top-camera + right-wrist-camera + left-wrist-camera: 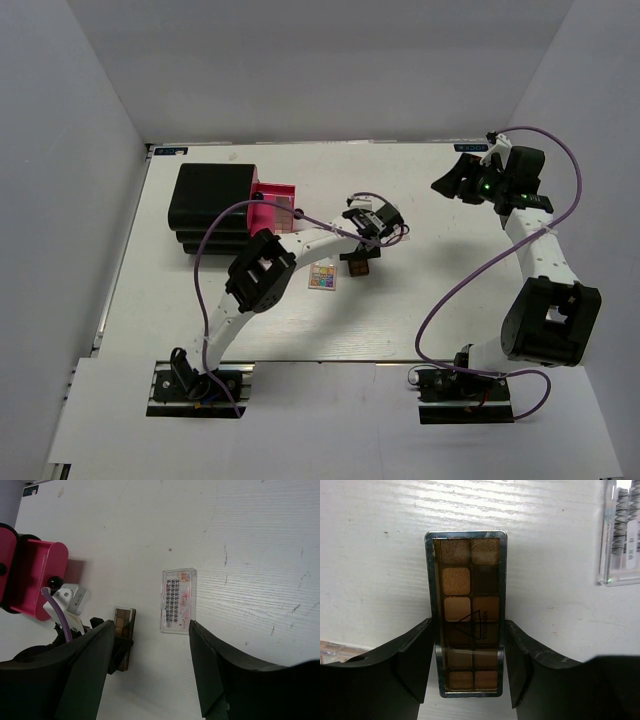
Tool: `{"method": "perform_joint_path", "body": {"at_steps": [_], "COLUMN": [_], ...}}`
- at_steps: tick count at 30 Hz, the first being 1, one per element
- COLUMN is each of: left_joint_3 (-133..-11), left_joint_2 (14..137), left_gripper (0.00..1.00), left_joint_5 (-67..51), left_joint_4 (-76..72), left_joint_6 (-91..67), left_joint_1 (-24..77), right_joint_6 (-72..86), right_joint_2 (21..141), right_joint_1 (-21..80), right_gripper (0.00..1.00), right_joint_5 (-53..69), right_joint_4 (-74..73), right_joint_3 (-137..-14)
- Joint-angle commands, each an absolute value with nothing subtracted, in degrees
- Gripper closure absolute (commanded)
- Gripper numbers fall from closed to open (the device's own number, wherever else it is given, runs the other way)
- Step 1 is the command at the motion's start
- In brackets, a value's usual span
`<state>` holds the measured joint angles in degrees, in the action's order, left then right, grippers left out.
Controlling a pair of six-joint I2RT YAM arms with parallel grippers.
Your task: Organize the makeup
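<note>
Pickup of long brown eyeshadow palette [468, 580], clamped across its width by left gripper [468, 630]; next likely needs lifting toward open pink drawer [275, 198].

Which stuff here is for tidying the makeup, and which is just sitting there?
Makeup to tidy: brown eyeshadow palette, held by the left gripper; colourful square palette; clear lash case.
Where the makeup goes: black box with pink drawers.
Not makeup, just there: purple cables.
</note>
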<state>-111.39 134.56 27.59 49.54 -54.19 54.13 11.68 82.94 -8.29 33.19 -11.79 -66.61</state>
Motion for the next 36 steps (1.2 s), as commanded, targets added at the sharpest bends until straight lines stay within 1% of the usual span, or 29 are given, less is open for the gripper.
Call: {"method": "perform_joint_path", "body": {"at_steps": [1,3,4,5,7,10,11,15,24,28,34,36], "left_joint_3": [-106.1,-102.9,-102.0,-100.3,-99.2,-98.1,-98.0,-97.7,-93.2,-91.9,-91.0,-90.7], "left_joint_2": [129.9,126.2,124.3,120.9,117.9,113.0,111.4,108.1,101.3,100.2,101.5,102.4], "left_gripper": [0.63,0.7,0.74,0.76,0.8,0.81,0.81,0.81,0.81,0.81,0.81,0.79], "left_joint_5": [27.9,27.6,26.7,25.8,24.6,24.7,27.1,30.2,36.6,37.0,37.7,38.0], "left_joint_4": [48.4,44.6,40.3,38.9,35.3,34.3,34.6,37.5,38.7,38.3,37.3,37.1], "left_joint_6": [-52.1,-48.5,-46.5,-43.9,-41.0,-36.9,-35.3,-32.8,-30.0,-28.0,-24.4,-23.1], "left_joint_1": [54.0,54.0,54.0,54.0,53.2,52.6,52.6,51.2,43.1,38.8,36.1,35.4], "right_joint_6": [12.4,12.4,12.4,12.4,12.4,12.5,12.5,12.6,12.6,12.7,12.7,12.7], "right_joint_2": [81.3,81.3,81.2,81.2,81.1,81.3,81.4,81.5,81.6,81.8,82.3,82.5], "right_joint_1": [-8.6,-8.6,-8.7,-8.7,-8.7,-8.5,-8.6,-8.5,-8.4,-8.5,-8.4,-8.4], "right_gripper": [0.33,0.33,0.34,0.34,0.35,0.36,0.36,0.37,0.37,0.37,0.36,0.36], "right_joint_5": [36.0,36.3,36.6,36.7,37.3,38.3,38.6,39.3,40.0,40.2,40.6,40.8], "right_joint_4": [-9.6,-9.6,-9.4,-9.6,-9.3,-9.1,-9.2,-9.1,-9.1,-8.9,-8.9,-8.9], "right_joint_3": [-66.2,-66.1,-66.1,-66.1,-65.9,-65.7,-65.8,-65.6,-65.4,-65.2,-65.0,-65.1]}}
